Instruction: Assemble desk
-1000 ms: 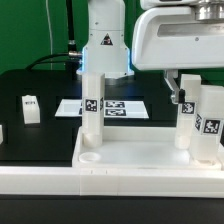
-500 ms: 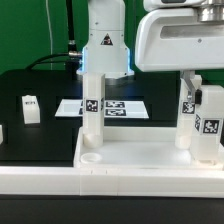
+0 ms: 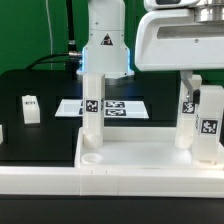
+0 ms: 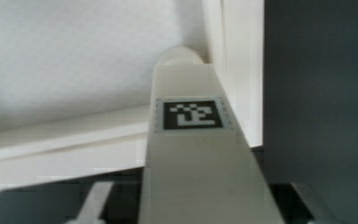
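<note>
The white desk slab (image 3: 125, 172) lies at the front with its raised rim up. Three square white legs stand upright in its corner sockets: one at the exterior view's left (image 3: 92, 112), one at the far right (image 3: 186, 122) and one in front of it (image 3: 208, 130). My gripper (image 3: 187, 88) hangs over the front right leg and is shut on its upper part. In the wrist view that tagged leg (image 4: 197, 130) runs down between my fingers to the slab (image 4: 69, 60), and my gripper (image 4: 199, 205) presses it from both sides.
A short white tagged block (image 3: 30, 108) stands on the black table at the exterior view's left. The marker board (image 3: 125, 107) lies behind the slab. The robot base (image 3: 104, 50) rises at the back.
The jaws closed on the front right leg between one second and half a second ago, and the hand shifted slightly right. Since then the hand has turned a little, and the held leg with it.
</note>
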